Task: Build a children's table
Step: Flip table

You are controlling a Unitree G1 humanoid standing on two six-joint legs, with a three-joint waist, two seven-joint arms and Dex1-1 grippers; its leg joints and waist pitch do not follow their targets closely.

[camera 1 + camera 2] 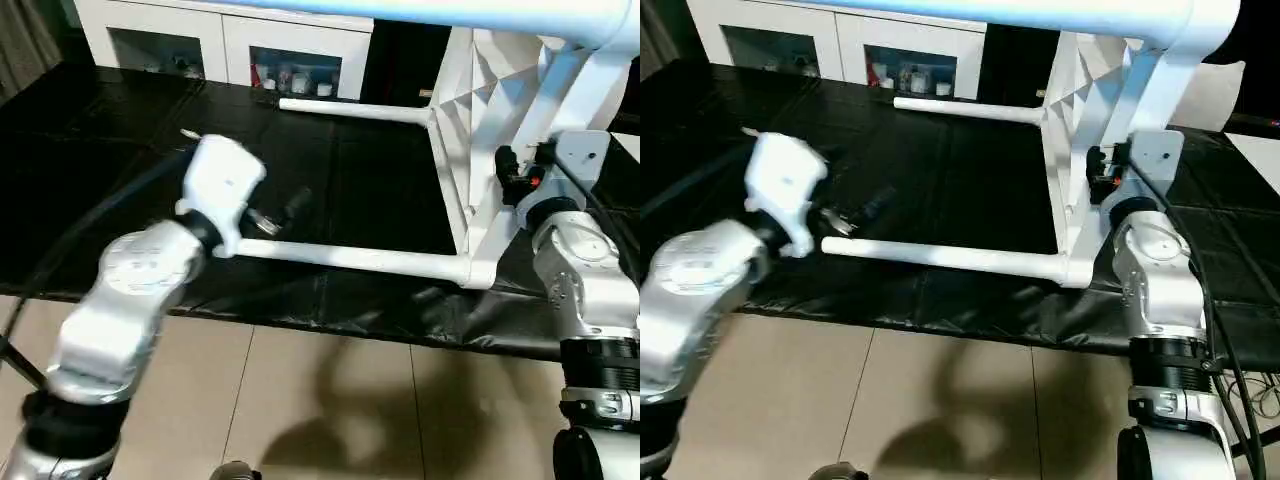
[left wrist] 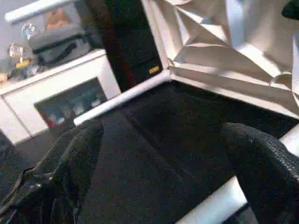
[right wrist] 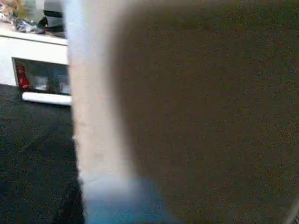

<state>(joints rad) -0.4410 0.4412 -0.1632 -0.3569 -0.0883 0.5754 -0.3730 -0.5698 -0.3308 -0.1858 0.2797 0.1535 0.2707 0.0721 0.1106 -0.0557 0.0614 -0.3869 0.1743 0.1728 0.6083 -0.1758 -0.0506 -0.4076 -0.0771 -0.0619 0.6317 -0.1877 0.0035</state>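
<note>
- On the black mat (image 1: pixel 330 180), the tabletop (image 1: pixel 470 120) stands on its edge at two o'clock, ribbed underside facing left.
- Two legs (image 1: pixel 350 258) jut out level toward nine o'clock.
- Left gripper (image 1: pixel 285 212) hovers above the near leg's tip, jaws spread wide, empty.
- Right gripper (image 1: pixel 515 180) sits against the tabletop's near corner; its grip can't be made out.
- Twelve o'clock: a white cabinet (image 1: pixel 220 45).

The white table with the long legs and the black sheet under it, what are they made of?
The white ribbed tabletop looks like moulded plastic: thin ribs in triangles, smooth matte white. The long white tube legs look like plastic too, round and slightly glossy, though painted metal can't be ruled out. The black floor sheet seems thin plastic film or vinyl: it wrinkles at its near edge and shines.
</note>
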